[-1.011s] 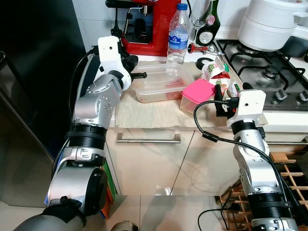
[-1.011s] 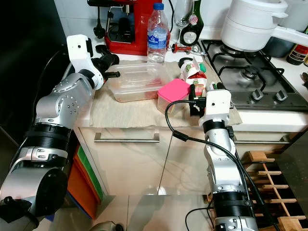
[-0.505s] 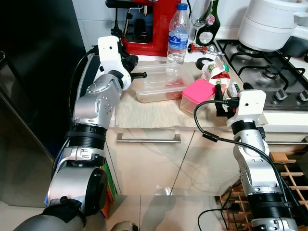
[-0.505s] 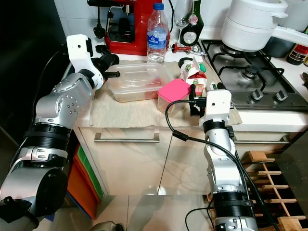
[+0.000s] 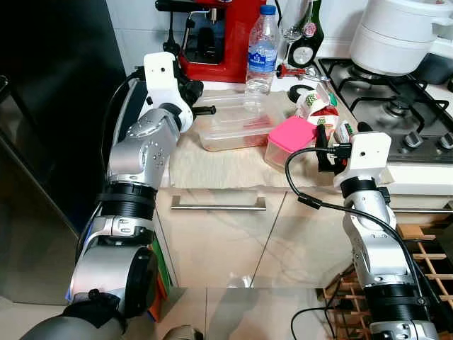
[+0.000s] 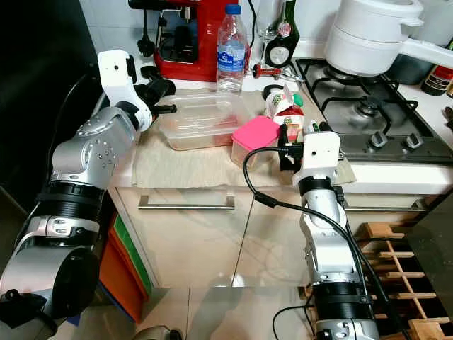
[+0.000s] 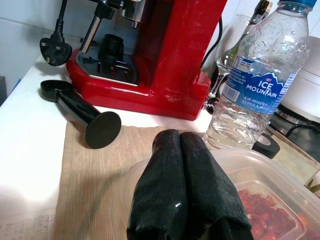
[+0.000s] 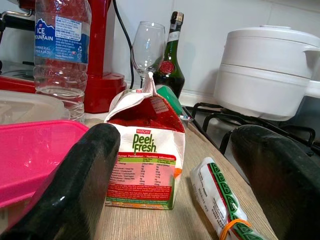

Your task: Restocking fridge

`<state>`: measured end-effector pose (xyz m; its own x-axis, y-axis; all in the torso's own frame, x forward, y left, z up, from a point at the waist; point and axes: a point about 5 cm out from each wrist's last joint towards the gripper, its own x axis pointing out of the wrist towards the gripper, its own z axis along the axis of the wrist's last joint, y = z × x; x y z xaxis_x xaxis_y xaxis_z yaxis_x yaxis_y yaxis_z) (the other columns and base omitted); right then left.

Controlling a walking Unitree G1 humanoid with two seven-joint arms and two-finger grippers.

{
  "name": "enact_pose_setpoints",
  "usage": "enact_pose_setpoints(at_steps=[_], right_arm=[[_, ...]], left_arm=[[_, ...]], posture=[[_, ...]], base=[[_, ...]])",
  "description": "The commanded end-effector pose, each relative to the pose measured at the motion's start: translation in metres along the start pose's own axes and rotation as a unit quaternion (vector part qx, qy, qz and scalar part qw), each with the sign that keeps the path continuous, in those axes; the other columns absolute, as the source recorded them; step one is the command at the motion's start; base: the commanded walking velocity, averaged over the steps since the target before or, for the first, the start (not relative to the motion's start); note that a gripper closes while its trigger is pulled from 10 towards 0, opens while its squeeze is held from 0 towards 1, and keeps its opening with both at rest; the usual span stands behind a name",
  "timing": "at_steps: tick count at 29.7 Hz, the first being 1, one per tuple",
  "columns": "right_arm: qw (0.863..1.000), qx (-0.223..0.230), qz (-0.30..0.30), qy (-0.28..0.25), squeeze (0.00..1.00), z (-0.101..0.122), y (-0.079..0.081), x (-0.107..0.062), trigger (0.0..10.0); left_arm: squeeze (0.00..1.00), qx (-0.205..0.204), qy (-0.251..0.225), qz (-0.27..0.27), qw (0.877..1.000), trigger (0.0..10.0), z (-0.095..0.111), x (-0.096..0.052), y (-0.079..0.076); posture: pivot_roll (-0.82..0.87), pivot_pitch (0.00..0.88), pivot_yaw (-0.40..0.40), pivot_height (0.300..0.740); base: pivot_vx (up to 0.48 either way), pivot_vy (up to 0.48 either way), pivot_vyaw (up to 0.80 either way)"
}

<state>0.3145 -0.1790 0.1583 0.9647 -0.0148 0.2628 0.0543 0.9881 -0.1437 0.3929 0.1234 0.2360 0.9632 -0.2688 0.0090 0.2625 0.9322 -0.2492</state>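
A clear plastic container (image 5: 233, 126) with red food lies on a beige mat (image 5: 212, 166) on the counter. My left gripper (image 5: 204, 110) hovers shut at its near-left corner, fingers (image 7: 165, 170) pressed together with nothing between them. A pink-lidded tub (image 5: 291, 134) sits right of the container. Behind the tub stands a Peel Fresh carton (image 8: 145, 160), with a small banded packet (image 8: 220, 205) beside it. My right gripper (image 5: 324, 145) is open near the counter's front edge, pointing at the carton with its fingers wide apart. A water bottle (image 5: 261, 49) stands behind the container.
A red coffee machine (image 5: 212, 42), a wine glass (image 8: 147, 45) and a dark bottle (image 8: 169, 60) line the back wall. The gas hob (image 5: 396, 92) with a white pot (image 5: 403, 32) is at the right. A dark fridge (image 5: 56, 106) stands left, a wooden rack (image 5: 425, 262) low right.
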Motion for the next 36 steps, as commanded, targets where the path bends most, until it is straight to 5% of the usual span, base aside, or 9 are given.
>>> enact_pose_setpoints(at_steps=[1,31,32,34,36], right_arm=[[1.000,-0.002,-0.001,-0.009,0.00,0.005,-0.001,0.001,10.0],[1.000,-0.002,-0.001,-0.007,0.00,0.004,-0.001,-0.001,10.0],[0.997,0.051,0.003,0.064,0.00,-0.013,0.020,0.016,10.0],[0.982,0.109,0.025,0.154,0.00,-0.028,0.055,0.031,10.0],[0.978,0.129,0.023,0.163,0.00,-0.030,0.062,0.033,10.0]], left_arm=[[0.00,0.005,-0.004,-0.004,1.000,3.7,0.004,0.000,-0.002],[0.00,0.005,-0.003,-0.003,1.000,3.7,0.002,-0.001,-0.002],[0.00,0.010,0.019,0.005,1.000,10.0,-0.032,0.004,-0.012],[0.00,0.011,0.050,0.003,0.999,10.0,-0.075,0.005,-0.031],[0.00,0.016,0.059,-0.009,0.998,10.0,-0.084,0.004,-0.037]], posture=[[0.09,0.000,0.002,0.740],[0.09,0.000,-0.001,0.740],[0.09,0.000,-0.001,0.740],[0.09,0.000,-0.005,0.740],[0.09,0.000,-0.005,0.740]], base=[[0.000,0.000,0.00],[0.000,0.000,0.00],[0.000,0.000,0.00],[0.000,0.000,0.00],[0.000,0.000,0.00]])
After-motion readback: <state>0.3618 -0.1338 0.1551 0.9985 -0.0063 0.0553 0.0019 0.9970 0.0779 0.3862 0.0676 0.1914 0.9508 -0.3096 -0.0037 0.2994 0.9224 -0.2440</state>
